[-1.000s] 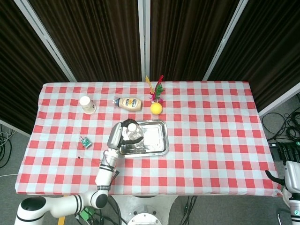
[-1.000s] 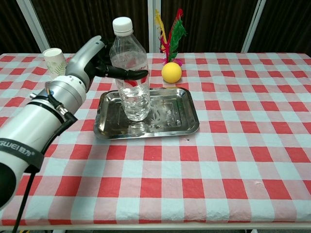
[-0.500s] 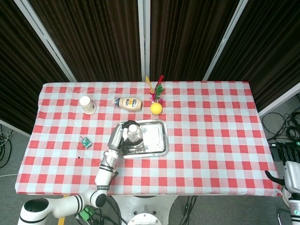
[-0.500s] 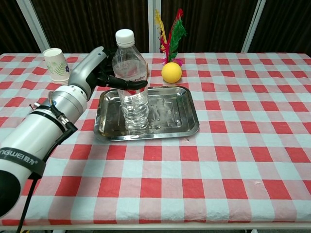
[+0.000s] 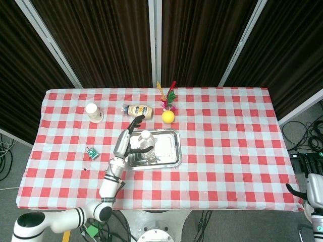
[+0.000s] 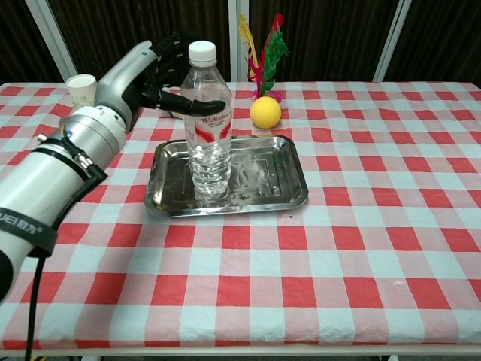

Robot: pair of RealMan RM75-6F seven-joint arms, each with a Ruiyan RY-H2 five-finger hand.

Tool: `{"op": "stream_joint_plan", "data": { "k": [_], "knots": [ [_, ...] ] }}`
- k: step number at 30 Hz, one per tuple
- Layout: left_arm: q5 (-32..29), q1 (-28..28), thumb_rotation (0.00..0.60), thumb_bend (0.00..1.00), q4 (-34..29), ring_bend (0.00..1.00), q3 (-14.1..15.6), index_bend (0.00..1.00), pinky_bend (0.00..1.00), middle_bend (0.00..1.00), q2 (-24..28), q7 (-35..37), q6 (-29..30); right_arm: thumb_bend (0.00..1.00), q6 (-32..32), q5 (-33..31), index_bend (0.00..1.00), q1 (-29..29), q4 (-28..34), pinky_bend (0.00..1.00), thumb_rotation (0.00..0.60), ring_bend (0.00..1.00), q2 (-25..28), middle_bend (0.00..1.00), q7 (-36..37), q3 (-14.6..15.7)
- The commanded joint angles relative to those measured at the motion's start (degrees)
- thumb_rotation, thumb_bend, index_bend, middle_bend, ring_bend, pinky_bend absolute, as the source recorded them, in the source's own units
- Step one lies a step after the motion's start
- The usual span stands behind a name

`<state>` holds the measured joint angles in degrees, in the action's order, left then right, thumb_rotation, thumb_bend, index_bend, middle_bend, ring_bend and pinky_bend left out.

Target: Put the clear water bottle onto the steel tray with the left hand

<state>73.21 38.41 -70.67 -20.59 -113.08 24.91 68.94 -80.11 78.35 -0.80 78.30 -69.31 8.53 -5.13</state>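
Our left hand (image 6: 154, 75) hangs with fingers spread wide just beside the shoulder of the clear plastic water bottle with a white cap and red label (image 6: 208, 124), holding nothing as far as we can judge; from the chest view one dark fingertip (image 6: 218, 106) may touch the bottle or merely cross in front of it, and we cannot tell which. The bottle stands upright on the left part of the shallow rectangular steel tray (image 6: 282, 197), its base on the tray floor.

Beyond the tray, on the red-and-white checked tablecloth (image 6: 361, 248), we see a yellow ball (image 6: 264, 112) before a spray of red, green and yellow feathers (image 6: 269, 49), a white paper cup (image 6: 81, 89) off to the left, and a squat jar of pale sauce lying on its side (image 5: 140, 110).

We judge the placing done: bottle on tray, grip let go. What remains is only to draw the arm clear without toppling the bottle. Our right hand (image 5: 314, 187) sits at the table's near right corner, its fingers too cut off to read.
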Motion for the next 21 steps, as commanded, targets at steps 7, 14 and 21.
{"op": "stream_joint_plan", "data": {
  "k": [7,14,21],
  "knots": [
    [-2.4,-3.1,0.6,0.0,-21.3,0.17,-3.5,0.16,0.21,0.21,14.5,-9.1,0.3,0.11,-0.2,0.4,0.0,0.0,-0.1,0.0,0.6,0.0,-0.2,0.07,-0.8,0.2],
    [-7.0,-4.1,0.6,0.0,-32.3,0.16,-8.8,0.16,0.22,0.21,23.6,-14.1,0.5,0.11,-0.4,0.4,0.0,0.0,-0.1,0.0,0.6,0.0,-0.3,0.07,-0.9,0.1],
    [-5.4,-8.4,0.6,0.13,-31.6,0.17,-6.0,0.24,0.25,0.27,39.2,-19.1,-4.0,0.12,-0.3,0.1,0.0,0.1,-0.1,0.0,0.6,0.0,-0.1,0.07,-0.8,0.1]
  ]
}}
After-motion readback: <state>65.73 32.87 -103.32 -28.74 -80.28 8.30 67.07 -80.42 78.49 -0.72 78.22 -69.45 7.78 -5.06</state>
